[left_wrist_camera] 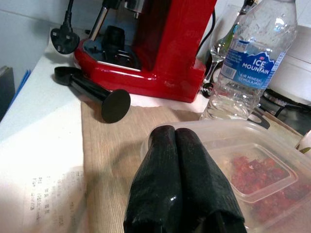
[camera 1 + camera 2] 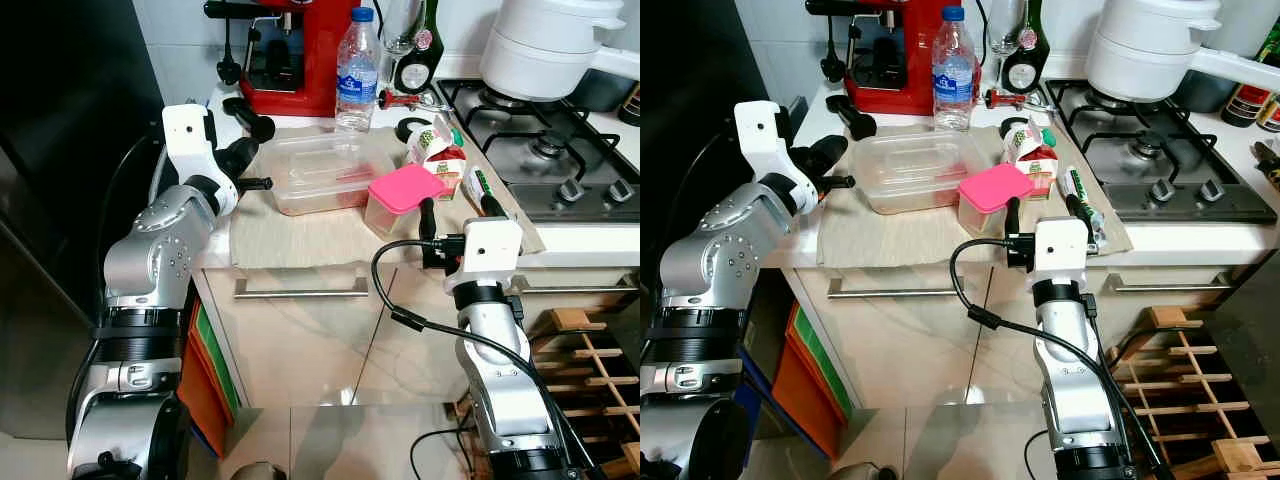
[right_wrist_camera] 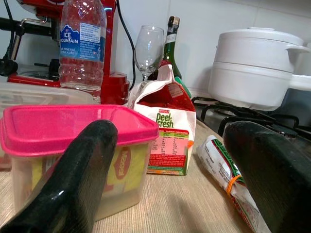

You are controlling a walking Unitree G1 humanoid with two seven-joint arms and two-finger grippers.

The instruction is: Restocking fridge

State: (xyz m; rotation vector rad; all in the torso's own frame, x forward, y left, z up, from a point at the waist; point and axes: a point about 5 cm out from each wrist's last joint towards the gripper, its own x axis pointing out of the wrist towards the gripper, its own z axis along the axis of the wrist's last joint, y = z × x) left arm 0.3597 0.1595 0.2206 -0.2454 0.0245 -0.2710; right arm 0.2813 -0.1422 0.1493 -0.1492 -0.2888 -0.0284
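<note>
On a beige mat (image 2: 300, 235) on the counter lie a clear plastic box (image 2: 320, 172) with red food inside, a pink-lidded tub (image 2: 400, 197), a juice carton (image 2: 437, 155) and a wrapped roll (image 2: 485, 190). A water bottle (image 2: 357, 70) stands behind them. My left gripper (image 2: 262, 183) is shut with nothing held, its fingers (image 1: 182, 184) pressed together at the clear box's (image 1: 252, 170) left edge. My right gripper (image 2: 458, 210) is open at the counter's front edge. One finger (image 3: 82, 179) stands before the pink tub (image 3: 73, 145), the other (image 3: 272, 170) beside the roll (image 3: 223, 170).
A red coffee machine (image 2: 300, 55) and a black portafilter (image 2: 250, 118) sit at the back left. The gas hob (image 2: 540, 150) with a white pot (image 2: 545, 45) is to the right. A dark fridge (image 2: 60, 130) stands on the left, a wooden rack (image 2: 590, 370) low right.
</note>
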